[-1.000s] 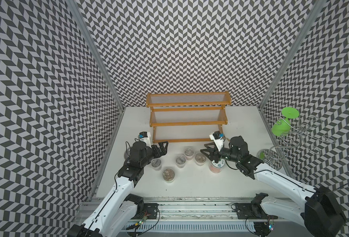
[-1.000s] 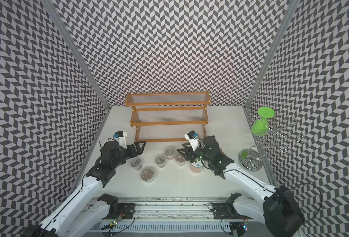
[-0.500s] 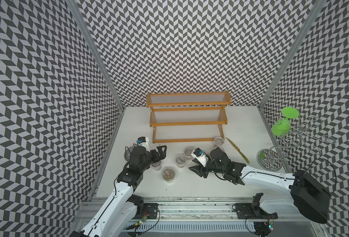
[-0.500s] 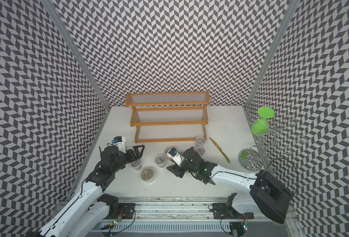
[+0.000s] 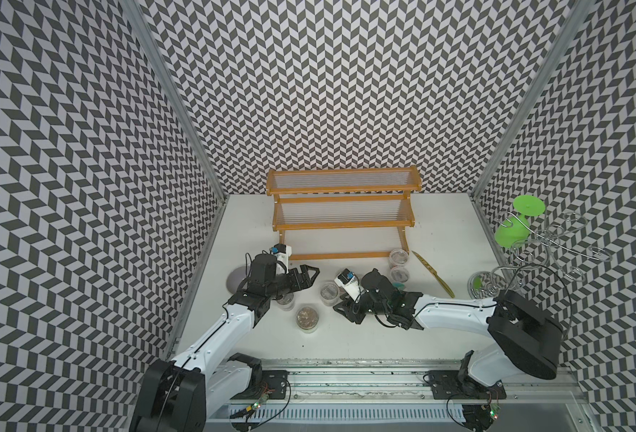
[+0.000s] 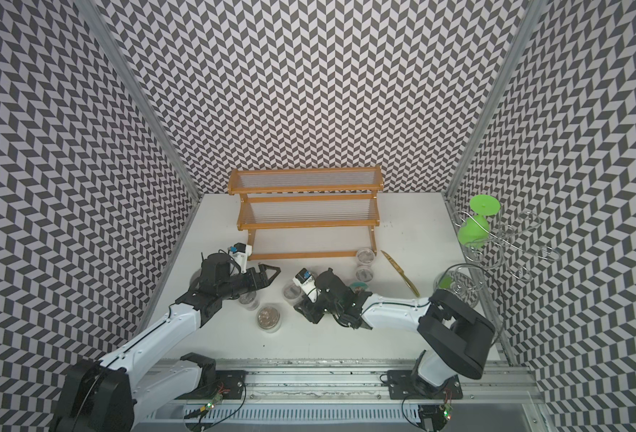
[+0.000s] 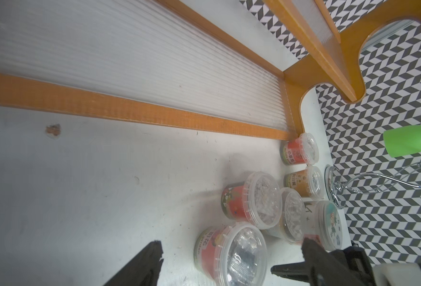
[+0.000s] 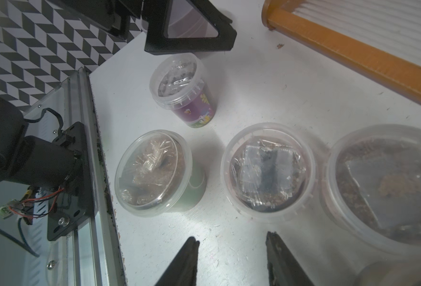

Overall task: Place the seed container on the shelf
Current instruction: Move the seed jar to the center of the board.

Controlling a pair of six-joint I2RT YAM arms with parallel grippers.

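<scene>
**Getting ready to grab a seed cup**

The left gripper (image 5: 312, 277) is hovering low over the white desk (image 5: 346, 348). Its black fingers (image 7: 145, 265) are standing wide apart with nothing in them. Right in front of them, in the left wrist view, the small round plastic seed container with a red label and a clear lid (image 7: 229, 255) is standing upright on the desk. It is sitting near the three-step shelf with the orange wooden frame and pale ribbed steps (image 5: 342, 225), but not on it. All three steps are looking empty.

The right gripper (image 8: 232, 236) is hanging low close by. Its fingers (image 8: 278, 257) are standing a little apart and holding nothing; only bare desk is showing between them.

I think the job is only starting, and the step now is grabbing that cup with the left gripper. To do it well, one finger should be going on each side of the cup's wall, under the wide lid rim. The squeeze should be soft, because thin plastic may bend. Another red-labelled cup (image 7: 251, 198) is standing just beside it, so the far finger needs to slip in without knocking it. The right arm is close too, so it should leave room.
</scene>
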